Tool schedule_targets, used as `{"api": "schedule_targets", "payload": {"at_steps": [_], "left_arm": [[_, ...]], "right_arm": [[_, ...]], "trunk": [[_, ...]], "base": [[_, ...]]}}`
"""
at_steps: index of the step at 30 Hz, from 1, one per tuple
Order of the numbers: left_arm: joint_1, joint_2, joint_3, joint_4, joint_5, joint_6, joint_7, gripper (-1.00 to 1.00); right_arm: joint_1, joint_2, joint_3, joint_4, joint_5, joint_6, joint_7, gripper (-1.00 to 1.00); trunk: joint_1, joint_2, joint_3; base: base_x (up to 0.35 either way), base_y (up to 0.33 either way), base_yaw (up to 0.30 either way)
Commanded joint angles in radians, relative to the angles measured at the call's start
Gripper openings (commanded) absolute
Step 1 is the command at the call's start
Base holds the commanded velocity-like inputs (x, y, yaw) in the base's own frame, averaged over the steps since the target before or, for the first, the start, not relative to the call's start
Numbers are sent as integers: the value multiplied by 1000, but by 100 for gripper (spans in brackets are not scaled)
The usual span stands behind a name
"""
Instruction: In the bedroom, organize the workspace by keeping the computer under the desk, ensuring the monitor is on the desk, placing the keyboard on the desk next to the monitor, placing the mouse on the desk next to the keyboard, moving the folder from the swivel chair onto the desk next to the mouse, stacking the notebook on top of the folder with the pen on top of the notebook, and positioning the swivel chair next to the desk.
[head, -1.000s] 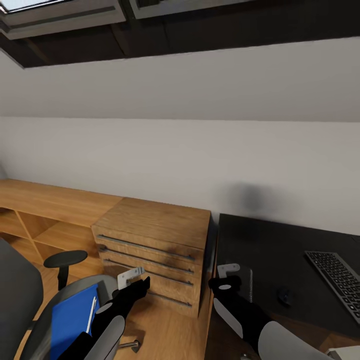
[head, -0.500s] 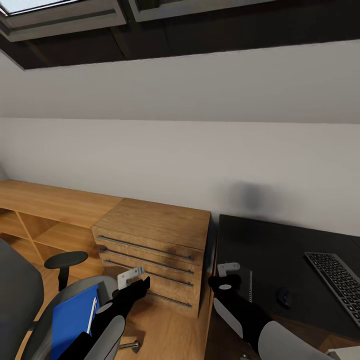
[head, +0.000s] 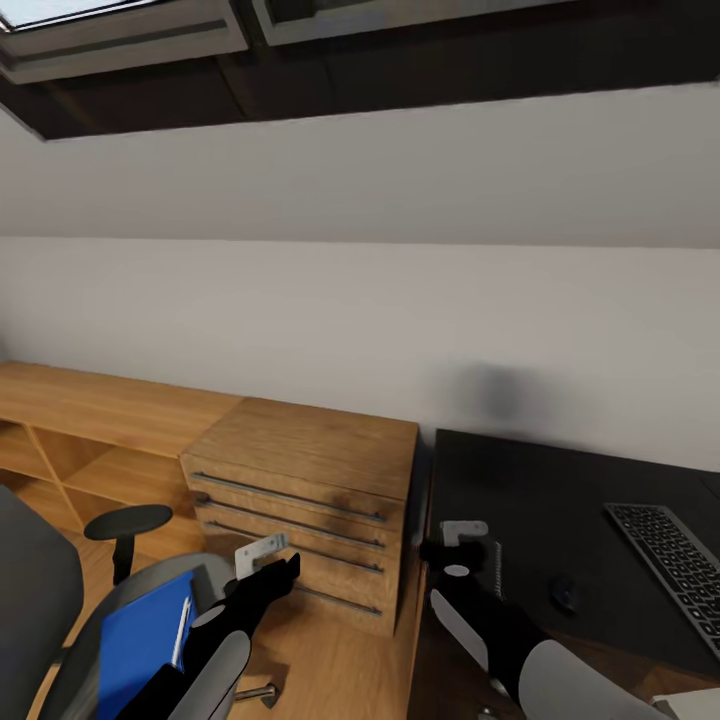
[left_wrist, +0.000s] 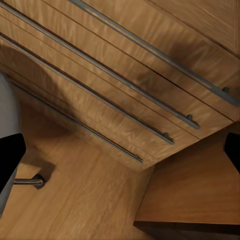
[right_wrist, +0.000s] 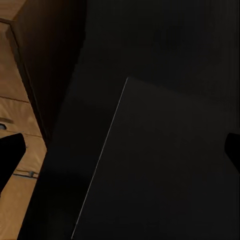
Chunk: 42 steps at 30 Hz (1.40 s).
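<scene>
The swivel chair (head: 40, 590) stands at the lower left with the blue folder (head: 135, 640) lying on its grey seat. A thin white strip runs along the folder's edge; whether it is the pen or page edges I cannot tell. My left gripper (head: 263, 550) hangs open over the floor just past the seat, facing the chest (left_wrist: 120, 155). My right gripper (head: 462, 535) is open above the desk's (head: 540, 480) left end, over the dark notebook (right_wrist: 170, 165) lying flat there. The mouse (head: 565, 592) and the keyboard (head: 665, 570) lie further right on the black top.
A light wooden drawer chest (head: 310, 480) stands against the wall between chair and desk, its rail handles (left_wrist: 130, 120) close to my left gripper. A low wooden shelf unit (head: 80, 410) runs along the wall to the left. Wooden floor lies between chair and chest.
The whole picture has drifted slightly to the left, so the camera moved. The left arm holds the same pose, the right arm has moved slightly forward and to the right, and both grippers stay open.
</scene>
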<state>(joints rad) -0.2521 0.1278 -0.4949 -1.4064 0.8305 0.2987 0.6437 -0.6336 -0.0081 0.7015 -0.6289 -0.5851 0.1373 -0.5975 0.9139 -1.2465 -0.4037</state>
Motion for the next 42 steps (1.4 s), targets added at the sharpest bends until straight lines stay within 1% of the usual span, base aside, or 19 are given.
{"api": "schedule_targets", "payload": {"at_steps": [1,8,20,30,34,42], "left_arm": [[-1,1,-2,-2,5,2,8,100],[-1,1,-2,-2,4,2,8,100],[-1,1,-3,-3,3,2,7,100],[0,1,-4,-30,6,0,7,100],[-1,0,-4,-36,7,0,8,100],[-1,-1,-4,-37,7,0,8,100]], "right_arm": [[-1,-1,-1,-2,-2,6,-7,100],[-1,-1,-11,-2,-2,4,-7,100],[-1,0,-12,-2,-4,1,-3,100],[-1,0,-13,-2,-4,1,-2,100],[-1,0,-15,-1,-6,5,-2,100],[-1,0,-16,0,-24,9,-2,100]], "trunk": [[0,-1,0],[0,-1,2],[0,-1,2],[0,-1,2],[15,-29,-10],[46,-85,-36]], "base": [[0,0,-168],[0,0,-101],[0,0,-8],[0,0,0],[0,0,0],[0,0,0]]}}
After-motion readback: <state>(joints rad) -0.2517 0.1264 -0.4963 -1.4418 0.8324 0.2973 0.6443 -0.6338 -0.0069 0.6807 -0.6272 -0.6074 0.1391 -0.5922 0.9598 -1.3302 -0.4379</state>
